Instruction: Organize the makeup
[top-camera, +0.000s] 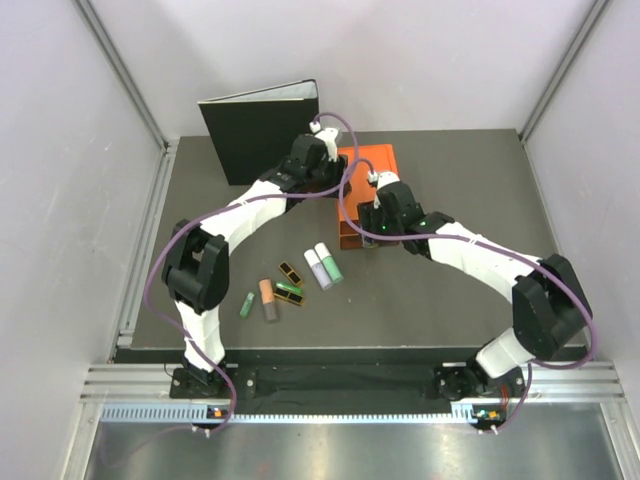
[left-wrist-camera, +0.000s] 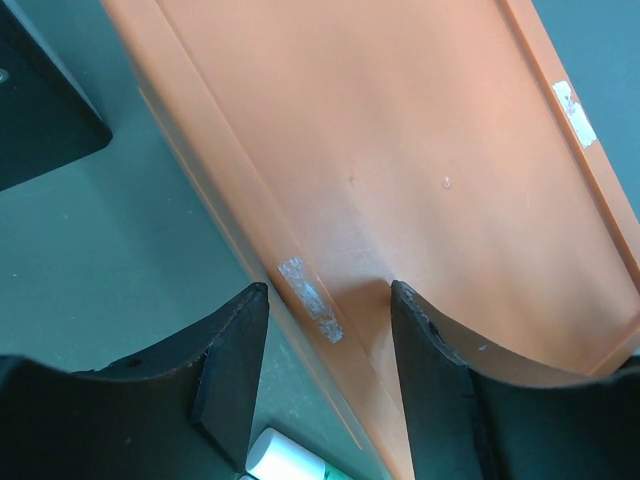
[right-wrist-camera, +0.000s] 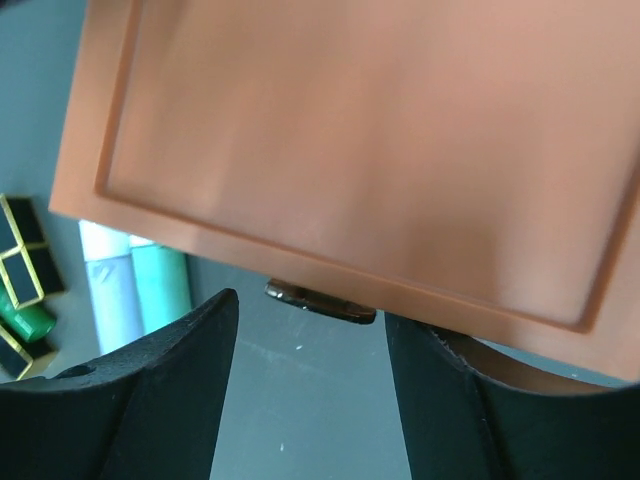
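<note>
Both claws are spread at the box (top-camera: 375, 160): the left gripper (left-wrist-camera: 325, 310) straddles its left edge, the right gripper (right-wrist-camera: 310, 325) its front edge, over a dark pull (right-wrist-camera: 320, 300). Makeup (top-camera: 290, 285) lies loose near the box's front-left, with the lilac tube (top-camera: 316, 268) and mint tube (top-camera: 328, 263) nearest. The table (top-camera: 460, 200) runs on right of the box.
</note>
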